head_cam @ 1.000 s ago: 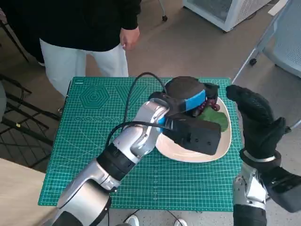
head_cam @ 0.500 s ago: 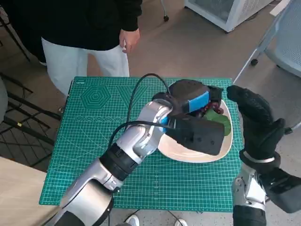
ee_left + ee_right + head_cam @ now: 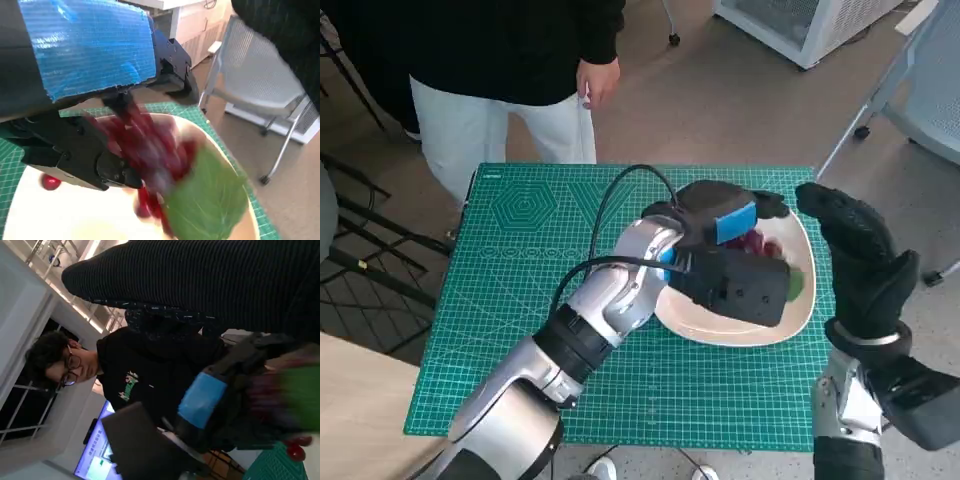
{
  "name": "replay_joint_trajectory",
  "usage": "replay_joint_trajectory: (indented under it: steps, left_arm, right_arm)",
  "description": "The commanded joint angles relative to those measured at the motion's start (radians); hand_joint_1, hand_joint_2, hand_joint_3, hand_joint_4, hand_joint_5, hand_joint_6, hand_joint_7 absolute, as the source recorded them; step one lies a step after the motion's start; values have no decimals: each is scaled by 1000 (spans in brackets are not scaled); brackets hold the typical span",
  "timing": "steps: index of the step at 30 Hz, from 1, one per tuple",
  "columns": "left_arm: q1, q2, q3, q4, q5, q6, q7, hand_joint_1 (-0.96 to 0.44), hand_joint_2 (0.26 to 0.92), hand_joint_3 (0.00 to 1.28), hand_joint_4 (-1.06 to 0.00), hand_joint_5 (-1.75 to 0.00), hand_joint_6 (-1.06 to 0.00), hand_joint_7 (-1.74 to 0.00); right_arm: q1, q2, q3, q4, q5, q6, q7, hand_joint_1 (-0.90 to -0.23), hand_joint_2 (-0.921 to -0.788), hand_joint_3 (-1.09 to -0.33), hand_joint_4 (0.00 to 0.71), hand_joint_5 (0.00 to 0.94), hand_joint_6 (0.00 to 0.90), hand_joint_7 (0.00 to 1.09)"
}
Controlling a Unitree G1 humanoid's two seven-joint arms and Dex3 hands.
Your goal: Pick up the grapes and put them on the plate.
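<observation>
One bunch of grapes (image 3: 757,243) is dropping from my open left hand (image 3: 720,212) onto the plate (image 3: 800,312). In my left wrist view the grapes (image 3: 150,150) look red and blurry, so I think they are falling. My black fingers (image 3: 80,160) are open at the top of the bunch, up near the stem. I am letting it go so it can drop down and I am not squashing the fruit.

The green leaf (image 3: 207,200) is low on the bunch. I cannot tell if it is touching the plate or not. One small red grape (image 3: 50,182) is sitting loose on the white plate by itself, apart from the bunch.

The plate is sitting at about 3 o'clock on the green mat (image 3: 520,300), close to that edge. I am keeping my left hand at the 12 o'clock side of the plate, so the grapes are falling towards the plate's middle.

My right hand (image 3: 860,260) is waiting just off the mat at 3 o'clock, beside the plate. It is holding nothing. Its fingers look a bit bent, but I cannot tell if they are open or closed.

A person (image 3: 510,70) is standing at the mat's 12 o'clock side.

I think I am nearly done. Next I should move my left hand away from the bunch.
</observation>
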Motion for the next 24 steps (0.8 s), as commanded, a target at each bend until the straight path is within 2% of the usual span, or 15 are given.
replay_joint_trajectory:
  steps: [1,7,14,19,24]
  left_arm:
    - [-24,7,-9,10,13,-30,16,-512,844,2,-75,-14,-182,-2]
    - [-11,18,6,25,-3,-64,34,-510,849,2,-27,-1,-159,0]
    - [20,38,41,62,-52,-178,71,-493,859,5,-12,0,-151,0]
    - [74,85,102,78,-103,-312,156,-458,882,10,-14,-2,-158,-3]
    - [155,114,211,110,-198,-488,286,-433,913,55,-52,-14,-188,-16]
  right_arm:
    - [10,2,4,4,13,19,3,-501,-921,-566,256,2,86,398]
    - [8,1,5,7,17,21,8,-501,-921,-567,256,1,87,396]
    - [8,0,7,5,19,22,8,-496,-921,-567,258,2,90,393]
    - [10,-3,8,-6,20,26,7,-495,-921,-567,257,2,91,392]
    - [10,-6,6,-13,21,30,4,-496,-921,-566,258,2,93,390]
